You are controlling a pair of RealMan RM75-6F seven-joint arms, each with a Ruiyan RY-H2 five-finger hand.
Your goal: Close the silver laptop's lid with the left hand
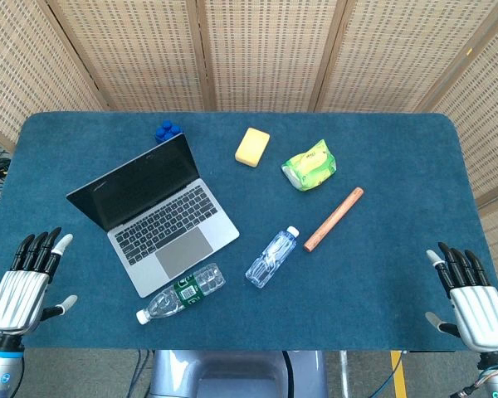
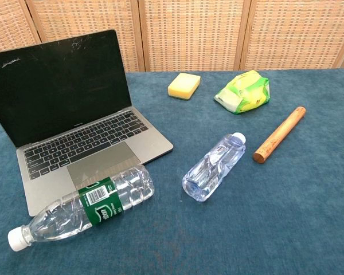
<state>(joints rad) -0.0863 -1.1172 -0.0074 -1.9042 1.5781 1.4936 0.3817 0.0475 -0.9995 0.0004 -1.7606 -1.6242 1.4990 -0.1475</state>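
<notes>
The silver laptop [image 1: 153,217] [image 2: 74,123] stands open on the left half of the blue table, its dark screen raised and facing the front. My left hand [image 1: 25,283] hovers flat at the table's front left corner, well left of the laptop, fingers spread and holding nothing. At the front right corner my right hand [image 1: 469,298] is spread the same way, empty. The chest view shows neither hand.
A green-labelled water bottle [image 1: 181,293] [image 2: 80,204] lies against the laptop's front edge. A smaller clear bottle [image 1: 271,257] [image 2: 213,166], a wooden rod [image 1: 334,218], a yellow sponge [image 1: 252,146], a green packet [image 1: 310,165] and blue caps [image 1: 168,130] lie around.
</notes>
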